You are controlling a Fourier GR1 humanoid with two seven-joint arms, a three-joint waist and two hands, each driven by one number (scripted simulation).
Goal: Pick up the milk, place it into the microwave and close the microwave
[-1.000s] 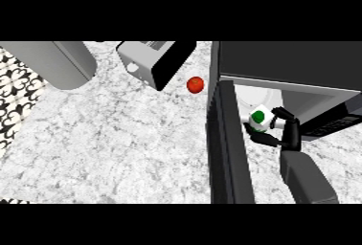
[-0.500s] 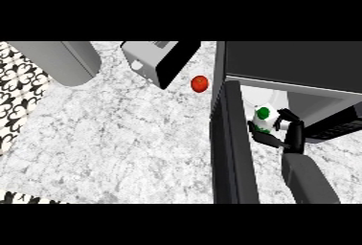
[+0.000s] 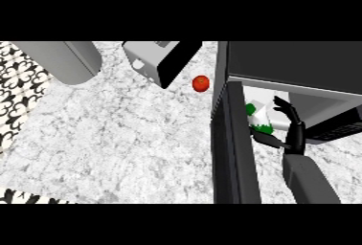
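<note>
The milk (image 3: 262, 115), a white carton with green marks, leans inside the microwave's (image 3: 297, 64) cavity, just past its open door (image 3: 232, 143), which juts toward me as a dark slab. My right hand (image 3: 288, 125) reaches into the cavity beside the carton. Its fingers are straightened and spread to the carton's right, and the thumb lies below the carton's base. The door's edge hides part of the carton. My left hand shows nowhere.
A red round fruit (image 3: 201, 83) lies on the marble counter (image 3: 113, 139) left of the door. A grey and black appliance (image 3: 159, 60) stands at the back, a grey cylinder (image 3: 60, 60) at the back left. The counter's left edge borders patterned floor (image 3: 17, 95).
My right hand's fingers have uncurled from the milk carton and spread apart. The carton now leans left toward the door.
</note>
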